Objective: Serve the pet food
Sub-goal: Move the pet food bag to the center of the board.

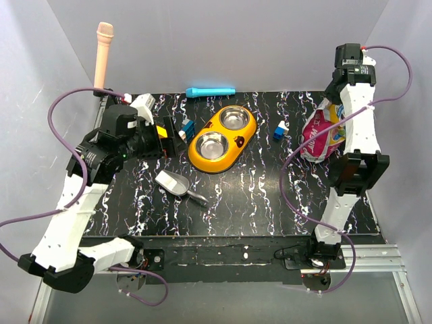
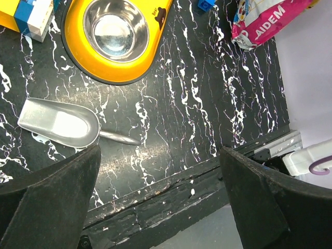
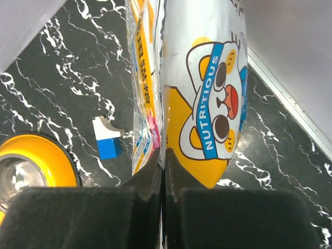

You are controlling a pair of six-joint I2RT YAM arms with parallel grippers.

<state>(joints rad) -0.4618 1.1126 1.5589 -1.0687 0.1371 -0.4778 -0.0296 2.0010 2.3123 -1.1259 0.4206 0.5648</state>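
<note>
The pet food itself is out of view. A white, yellow and pink foil bag (image 1: pixel 322 131) (image 3: pixel 207 78) stands at the right of the table. My right gripper (image 3: pixel 164 161) is shut on a thin fold of this bag, its jaws pressed together on the foil. The yellow double bowl (image 1: pixel 202 162) (image 2: pixel 155 46) has two steel cups, both bare. A metal scoop (image 1: pixel 177 183) (image 2: pixel 59 122) lies on the table in front of the bowl. Left of the bowl, above the table, my left gripper (image 2: pixel 160 155) is open wide with nothing between its fingers.
Blue-and-white blocks (image 1: pixel 279 130) (image 1: pixel 187 128) lie beside the bowl, one also near the bag (image 3: pixel 107 137). A blue stick (image 1: pixel 210 91) rests at the back edge. A pink microphone-like object (image 1: pixel 102 54) stands at the back left. White walls close in three sides.
</note>
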